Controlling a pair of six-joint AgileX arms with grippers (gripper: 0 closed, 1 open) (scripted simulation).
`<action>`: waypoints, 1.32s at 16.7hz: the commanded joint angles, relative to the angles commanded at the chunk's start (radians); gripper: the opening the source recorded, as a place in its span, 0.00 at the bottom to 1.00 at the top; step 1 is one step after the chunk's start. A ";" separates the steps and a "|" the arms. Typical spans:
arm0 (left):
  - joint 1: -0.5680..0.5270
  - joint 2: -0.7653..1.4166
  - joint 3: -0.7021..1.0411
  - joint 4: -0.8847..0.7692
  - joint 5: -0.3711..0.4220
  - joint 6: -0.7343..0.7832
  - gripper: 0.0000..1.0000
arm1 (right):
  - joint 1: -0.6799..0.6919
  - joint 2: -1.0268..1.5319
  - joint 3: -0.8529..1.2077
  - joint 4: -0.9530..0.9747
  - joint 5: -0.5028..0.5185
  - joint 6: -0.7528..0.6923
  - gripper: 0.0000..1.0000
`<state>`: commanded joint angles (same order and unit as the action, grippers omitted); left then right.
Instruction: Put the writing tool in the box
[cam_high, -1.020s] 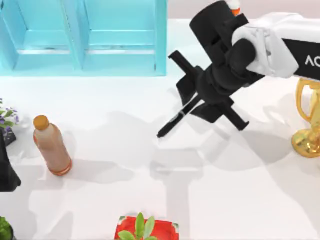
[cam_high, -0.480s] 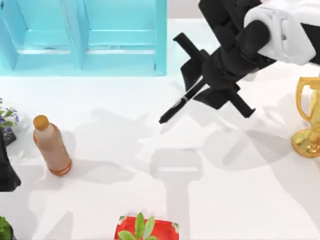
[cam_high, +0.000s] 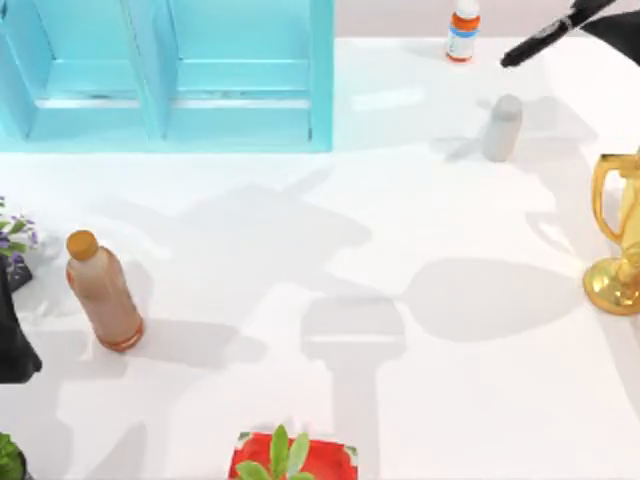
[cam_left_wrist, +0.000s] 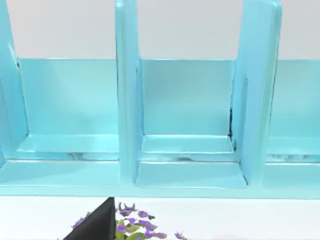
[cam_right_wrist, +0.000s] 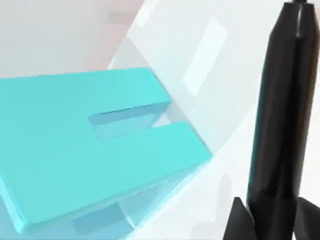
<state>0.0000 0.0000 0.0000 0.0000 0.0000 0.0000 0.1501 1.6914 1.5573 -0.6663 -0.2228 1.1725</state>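
The writing tool, a slim black pen (cam_high: 545, 32), hangs in the air over the table's far right corner, slanting down to the left. My right gripper (cam_high: 617, 20) holds its upper end at the top view's edge. In the right wrist view the pen (cam_right_wrist: 280, 115) stands clamped between the two dark fingers (cam_right_wrist: 239, 221), so the right gripper (cam_right_wrist: 272, 222) is shut on it. The box (cam_high: 165, 75), turquoise with open compartments, lies at the far left, well apart from the pen; it also appears as the box (cam_right_wrist: 100, 150) and the box (cam_left_wrist: 190, 125). My left gripper (cam_high: 12, 340) is parked at the left edge.
A brown bottle (cam_high: 103, 292) stands at the left. An orange bottle with a white cap (cam_high: 463, 28) and a grey cylinder (cam_high: 502, 127) stand near the pen. A gold trophy (cam_high: 618, 235) is at the right edge, a red planter (cam_high: 292, 458) at the front, purple flowers (cam_high: 14, 235) at the left.
My right arm has carried the pen from the table's middle up and away to the far right corner, leaving most of the top view. The left arm has not moved.
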 joint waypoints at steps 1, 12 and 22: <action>0.000 0.000 0.000 0.000 0.000 0.000 1.00 | -0.083 -0.023 -0.016 -0.002 -0.015 -0.026 0.00; 0.000 0.000 0.000 0.000 0.000 0.000 1.00 | -0.892 -0.103 -0.358 -0.117 -0.078 -0.302 0.00; 0.000 0.000 0.000 0.000 0.000 0.000 1.00 | -0.919 -0.097 -0.425 -0.098 -0.060 -0.309 0.00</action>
<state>0.0000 0.0000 0.0000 0.0000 0.0000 0.0000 -0.7687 1.5948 1.1321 -0.7648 -0.2827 0.8639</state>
